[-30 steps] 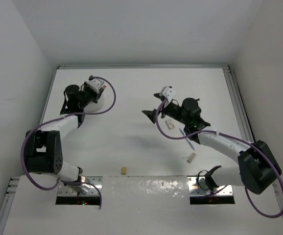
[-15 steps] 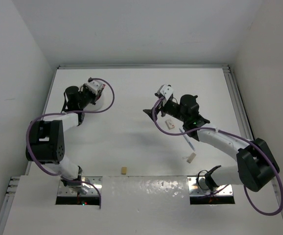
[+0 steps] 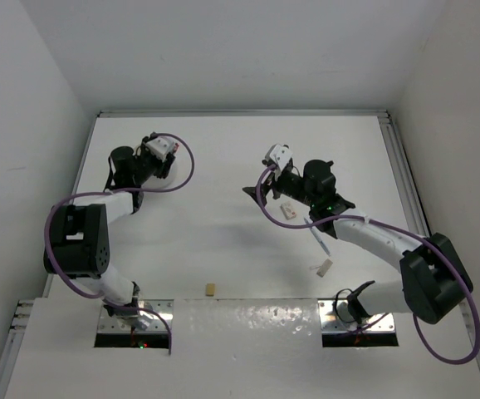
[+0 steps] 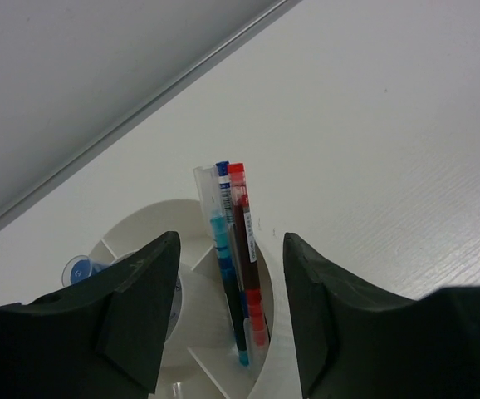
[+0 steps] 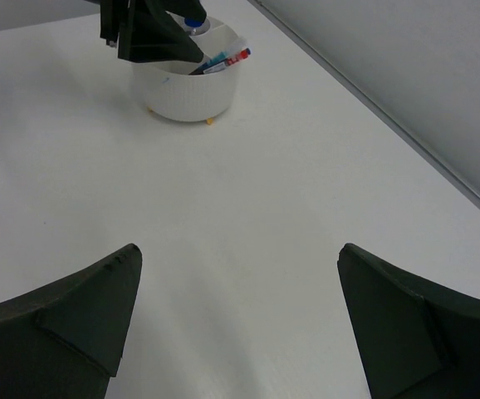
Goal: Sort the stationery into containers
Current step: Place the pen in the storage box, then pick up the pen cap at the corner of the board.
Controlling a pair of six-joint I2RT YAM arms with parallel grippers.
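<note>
The round white bowl [image 4: 281,349] has dividers; a blue pen [image 4: 223,249] and a red pen [image 4: 244,249] lean in one compartment. A blue-capped bottle [image 4: 78,270] stands in another. My left gripper [image 4: 232,243] is open, its jaws on either side of the pens without touching them. In the top view it [image 3: 164,162] covers most of the bowl. My right gripper [image 5: 240,252] is open and empty over bare table at mid-table [image 3: 255,179]. It looks toward the bowl [image 5: 190,87] and the left gripper [image 5: 153,33].
A small pale block [image 3: 288,211], a blue pen [image 3: 317,238] and a pale block [image 3: 325,267] lie under the right arm. A tan block [image 3: 211,288] lies near the front edge. White walls enclose the table at the back and on both sides.
The left arm's elbow has folded in and its gripper has shifted slightly down over the bowl. The right gripper has barely moved. Nothing was picked up.
</note>
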